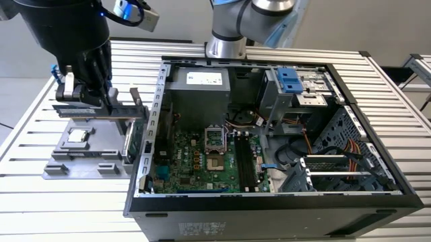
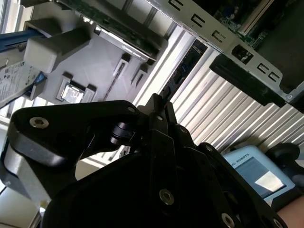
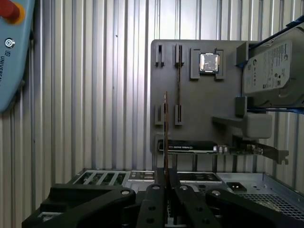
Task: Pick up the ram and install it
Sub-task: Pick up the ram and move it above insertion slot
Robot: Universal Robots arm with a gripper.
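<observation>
My gripper point(image 1: 84, 103) is shut on the ram point(image 1: 75, 111), a long thin dark stick held level just above the grey parts holder point(image 1: 88, 161) at the exterior view's left. In the first wrist view the ram point(image 3: 166, 133) shows edge-on, rising from between the closed fingers of the gripper point(image 3: 166, 183). In the second wrist view the ram point(image 2: 184, 69) juts out past the gripper point(image 2: 159, 111) toward the case wall. Another thin stick point(image 3: 178, 90) stands in the holder's slots. The motherboard's long memory slots point(image 1: 243, 161) lie inside the open computer case point(image 1: 350, 101).
On the holder point(image 3: 161, 71) sit a small square silver chip point(image 3: 209, 62), a hard drive point(image 3: 273, 66) and a green expansion card point(image 3: 204, 147). The case's metal side wall point(image 1: 156, 111) stands between holder and motherboard. A blue pendant point(image 3: 14, 57) lies on the slatted table.
</observation>
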